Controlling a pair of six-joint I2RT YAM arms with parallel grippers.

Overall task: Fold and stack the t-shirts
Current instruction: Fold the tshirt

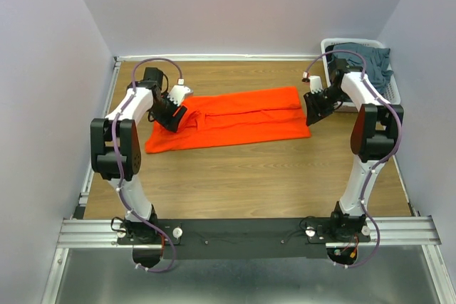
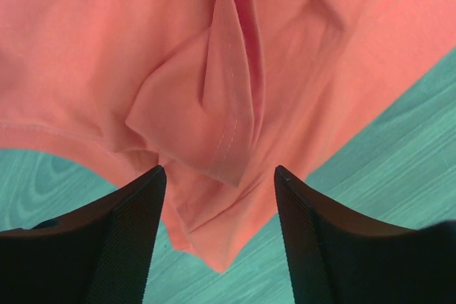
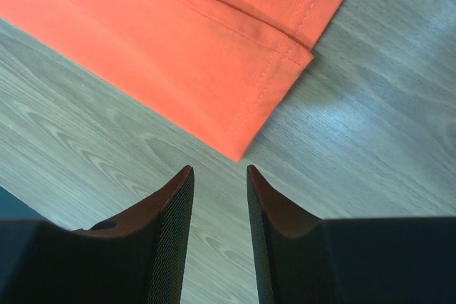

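Bright orange-red cloth t-shirt (image 1: 228, 119), folded lengthwise into a long strip, lies flat mid-table, slightly toward the far side. Left gripper (image 1: 174, 120) sits over its bunched left end, jaws wide apart, nothing pinched btwn them. Right gripper (image 1: 313, 113) is just off the shirt's right corner, jaws narrowly parted & empty. Dark slate blue-grey t-shirts (image 1: 374, 62) are heaped in a white slatted plastic basket (image 1: 394, 89) at far right of the wooden table (image 1: 249, 176).

Overhead light even and diffuse; only faint, soft shadows on the table (image 1: 235, 169). My left wrist view carries a colour cast: table reads teal, orange-red t-shirt (image 2: 142, 48) washed pink. Right wrist view sharp, stitching crisp, pale sheen on the wood. My fingers (image 3: 160, 247) near-black throughout.
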